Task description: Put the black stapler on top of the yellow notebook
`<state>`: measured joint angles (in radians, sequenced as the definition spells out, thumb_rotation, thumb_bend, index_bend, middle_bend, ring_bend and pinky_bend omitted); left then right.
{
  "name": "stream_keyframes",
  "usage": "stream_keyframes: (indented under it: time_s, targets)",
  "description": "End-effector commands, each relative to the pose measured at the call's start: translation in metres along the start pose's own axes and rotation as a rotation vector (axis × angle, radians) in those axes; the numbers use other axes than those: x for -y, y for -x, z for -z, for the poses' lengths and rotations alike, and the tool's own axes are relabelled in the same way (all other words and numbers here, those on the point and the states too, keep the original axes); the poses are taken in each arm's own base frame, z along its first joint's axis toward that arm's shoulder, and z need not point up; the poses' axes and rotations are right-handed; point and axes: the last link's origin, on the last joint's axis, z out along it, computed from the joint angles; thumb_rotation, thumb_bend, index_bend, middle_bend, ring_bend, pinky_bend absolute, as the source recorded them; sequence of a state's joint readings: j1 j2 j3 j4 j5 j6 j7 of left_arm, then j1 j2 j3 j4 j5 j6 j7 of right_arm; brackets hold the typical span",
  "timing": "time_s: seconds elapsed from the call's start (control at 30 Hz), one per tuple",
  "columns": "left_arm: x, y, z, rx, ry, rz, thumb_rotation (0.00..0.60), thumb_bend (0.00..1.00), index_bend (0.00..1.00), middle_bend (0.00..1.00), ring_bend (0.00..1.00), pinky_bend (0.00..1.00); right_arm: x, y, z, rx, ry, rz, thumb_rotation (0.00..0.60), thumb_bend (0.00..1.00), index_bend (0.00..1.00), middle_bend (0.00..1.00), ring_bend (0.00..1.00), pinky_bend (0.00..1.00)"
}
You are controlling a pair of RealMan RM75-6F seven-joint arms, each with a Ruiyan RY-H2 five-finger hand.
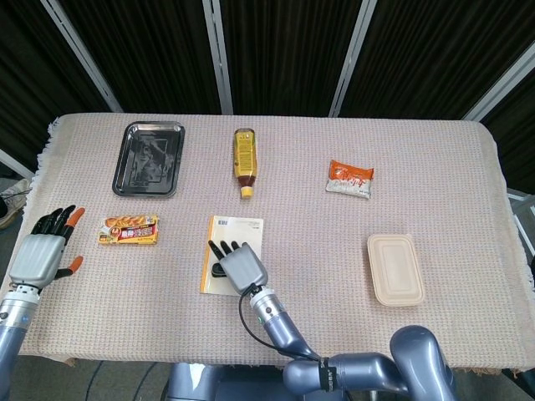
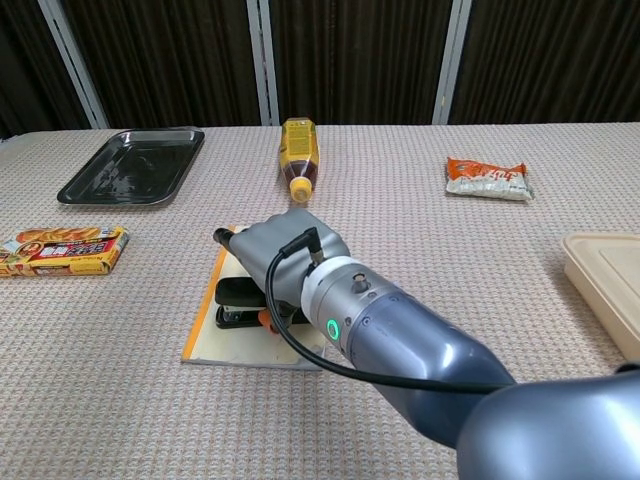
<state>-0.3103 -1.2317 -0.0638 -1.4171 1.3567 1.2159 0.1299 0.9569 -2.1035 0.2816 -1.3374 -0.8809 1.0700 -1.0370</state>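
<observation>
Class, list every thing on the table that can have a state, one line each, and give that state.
black stapler: closed, lying flat on the notebook
yellow notebook: closed, flat on the cloth
right hand: over the stapler, fingers extended
left hand: holds nothing, fingers apart
bottle: capped, lying on its side
black tray: nothing in it
beige box: lid on
orange packet: sealed, lying flat
snack box: closed, flat

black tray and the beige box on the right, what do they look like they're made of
Tray: probably metal or enamelled metal, dark and glossy; its floor mirrors light in wavy patches and it has a thin raised rim.
Box: likely moulded pulp or matte plastic, a takeaway-style container; dull beige, no shine, soft rounded corners and a stepped lid. The pictures cannot settle which.
</observation>
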Motion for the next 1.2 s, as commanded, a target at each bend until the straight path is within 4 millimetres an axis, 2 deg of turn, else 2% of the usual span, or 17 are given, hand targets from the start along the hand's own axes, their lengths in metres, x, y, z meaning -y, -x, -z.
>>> stream_keyframes:
  time_s: [0.03, 0.17, 0.3, 0.4, 0.47, 0.6, 0.7, 0.73, 0.77, 0.87, 0.9, 1.2]
  targets:
    - [-0.001, 0.0, 0.001, 0.0, 0.003, -0.002, 0.6, 0.32, 0.0, 0.0, 0.0, 0.11, -0.002, -0.002, 0.003, -0.003, 0.005, 0.009, 0.6, 0.35, 0.0, 0.11, 0.21, 0.44]
    - [0.0, 0.0, 0.001, -0.001, 0.004, -0.003, 0.6, 0.32, 0.0, 0.0, 0.0, 0.11, -0.008, -0.011, 0.011, -0.014, 0.02, 0.034, 0.6, 0.35, 0.0, 0.06, 0.15, 0.34]
    - [0.001, 0.0, 0.001, -0.006, -0.003, -0.002, 0.6, 0.32, 0.0, 0.0, 0.0, 0.11, -0.023, -0.028, 0.024, -0.068, 0.056, 0.056, 0.6, 0.33, 0.0, 0.01, 0.05, 0.22]
    - [0.001, -0.002, 0.003, -0.02, -0.006, -0.001, 0.6, 0.32, 0.0, 0.0, 0.0, 0.11, -0.052, -0.046, 0.047, -0.128, 0.113, 0.08, 0.6, 0.27, 0.0, 0.0, 0.0, 0.13]
    - [-0.001, -0.004, 0.006, -0.035, 0.002, -0.009, 0.6, 0.32, 0.0, 0.0, 0.0, 0.11, -0.095, -0.06, 0.077, -0.188, 0.212, 0.071, 0.6, 0.25, 0.0, 0.0, 0.0, 0.08]
    - [-0.005, -0.003, 0.008, -0.042, 0.004, -0.023, 0.6, 0.32, 0.0, 0.0, 0.0, 0.11, -0.138, -0.066, 0.112, -0.22, 0.254, 0.072, 0.6, 0.22, 0.0, 0.0, 0.0, 0.06]
    - [-0.008, -0.003, 0.009, -0.045, 0.006, -0.032, 0.6, 0.32, 0.0, 0.0, 0.0, 0.11, -0.162, -0.066, 0.13, -0.233, 0.295, 0.07, 0.6, 0.22, 0.0, 0.0, 0.0, 0.03]
    - [-0.009, -0.003, 0.009, -0.051, 0.008, -0.038, 0.6, 0.32, 0.0, 0.0, 0.0, 0.11, -0.186, -0.065, 0.146, -0.248, 0.362, 0.072, 0.6, 0.21, 0.0, 0.0, 0.0, 0.01]
    - [-0.01, -0.003, 0.01, -0.055, 0.006, -0.041, 0.6, 0.32, 0.0, 0.0, 0.0, 0.11, -0.201, -0.063, 0.16, -0.259, 0.389, 0.069, 0.6, 0.21, 0.0, 0.0, 0.0, 0.01]
    - [-0.012, -0.004, 0.01, -0.066, 0.002, -0.046, 0.6, 0.32, 0.0, 0.0, 0.0, 0.11, -0.229, -0.056, 0.184, -0.275, 0.43, 0.066, 0.6, 0.21, 0.0, 0.0, 0.0, 0.0]
    - [-0.012, -0.005, 0.011, -0.075, -0.002, -0.046, 0.6, 0.32, 0.0, 0.0, 0.0, 0.11, -0.245, -0.05, 0.198, -0.274, 0.459, 0.066, 0.6, 0.21, 0.0, 0.0, 0.0, 0.0]
    - [-0.009, -0.011, 0.012, -0.12, -0.029, -0.033, 0.6, 0.32, 0.0, 0.0, 0.0, 0.11, -0.304, -0.016, 0.249, -0.279, 0.578, 0.053, 0.6, 0.21, 0.0, 0.0, 0.0, 0.0]
